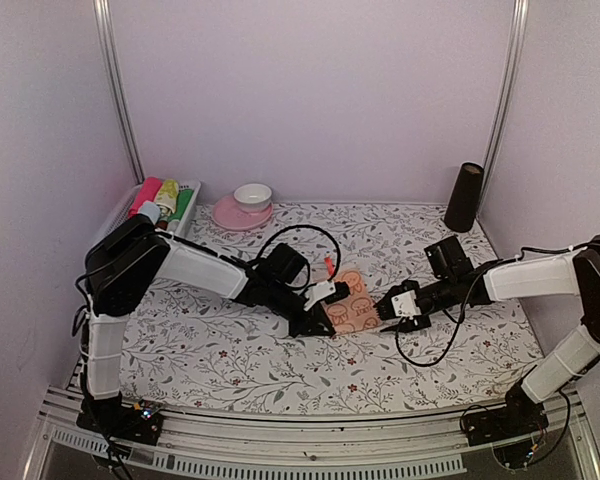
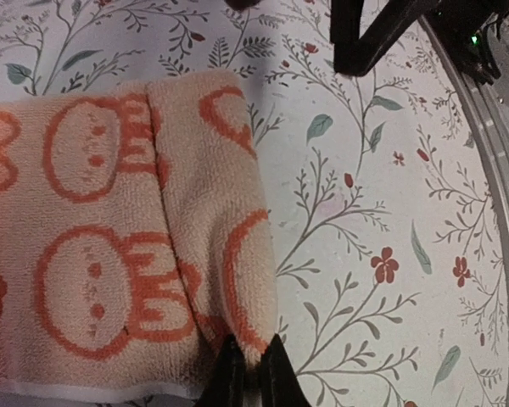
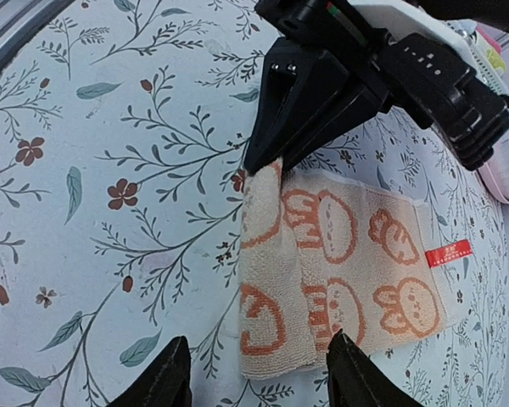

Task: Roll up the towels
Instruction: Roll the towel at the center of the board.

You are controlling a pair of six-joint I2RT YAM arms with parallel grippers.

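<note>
"Peach-orange is showing mid-table: the peach towel (image 1: pixel 358 300) is lying on the floral sheet (image 1: pixel 230 350), between the two arms, printed with round orange-outlined faces with ears."

"Is it lying flat?"

"Not wholly. One strip along its edge is lying turned over onto the rest, making a thicker band. The left gripper (image 2: pixel 253 363) is pinching one end of that band, its jaws standing nearly closed with only the cloth between them."

"And the other one?"

"The right gripper (image 3: pixel 261 343) is hanging at the band's opposite end with its jaws spread wide. Its two fingers (image 3: pixel 174 377) are standing either side of the towel's end and are clamping nothing. Whether they are touching the cloth, I cannot tell."

"Is anything reading as writing?"

"A red tag (image 3: pixel 448 253) is sitting near the towel's edge away from the band, carrying pale lettering too small to read. Small pale marks are showing on the left gripper's black body too, equally illegible."

"What is standing at the back?"

"A white bowl (image 1: pixel 252 194) is sitting on a pink saucer (image 1: pixel 225 213), beside a tray (image 1: pixel 120 205) holding rolled-up coloured towels. A black cylinder (image 1: pixel 464 197) is standing upright at the far right corner, well apart from the towel."
</note>
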